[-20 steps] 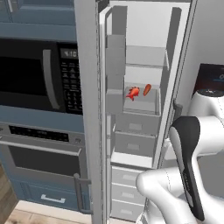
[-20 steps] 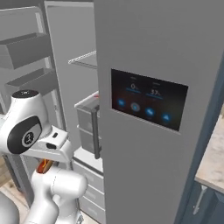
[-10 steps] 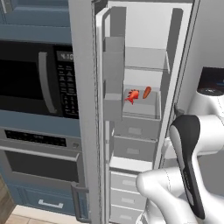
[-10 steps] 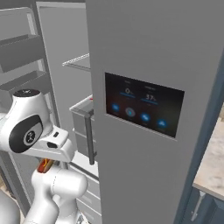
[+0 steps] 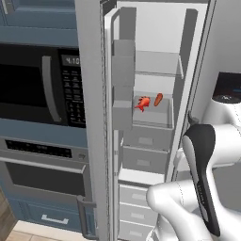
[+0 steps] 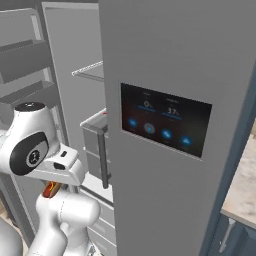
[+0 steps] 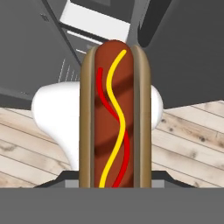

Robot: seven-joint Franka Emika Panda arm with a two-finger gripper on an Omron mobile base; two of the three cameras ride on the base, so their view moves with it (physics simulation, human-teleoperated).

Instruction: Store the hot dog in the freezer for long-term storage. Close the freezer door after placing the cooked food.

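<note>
Beside the black-fronted microwave (image 5: 35, 89) and the oven (image 5: 40, 169) below it, we see the freezer (image 5: 155, 28) standing open, its white interior fitted with clear shelves and grey drawers. On one shelf lie a bright red lobster-shaped item (image 5: 142, 103) and, just beside it, a small orange carrot-like piece (image 5: 158, 99); the two look apart or barely touching. The freezer door (image 5: 89, 117), a flat grey panel seen edge-on, stands swung out between the microwave and the compartment, with boxy grey bins (image 5: 123, 84) on its inner face.

From the right base view, we find the other fridge door (image 6: 165, 60), smooth and grey with a dark touch screen (image 6: 165, 126), covering most of the way ahead; a pale countertop shows past its right edge.

We hold the hot dog (image 7: 115, 118) in the gripper (image 7: 115, 181), whose fingers are pinched onto its lower end. The hot dog points away from the hand, a glossy brown sausage between two tan bun halves, crossed by wavy lines of yellow and red sauce. In the right base view a sliver of it (image 6: 50, 189) peeks out under the white wrist, low and in front of the fridge, well short of the shelves. Behind it in the hand view we see a rounded white body part, pale plank flooring (image 7: 188, 140) and dark grey panels.
</note>
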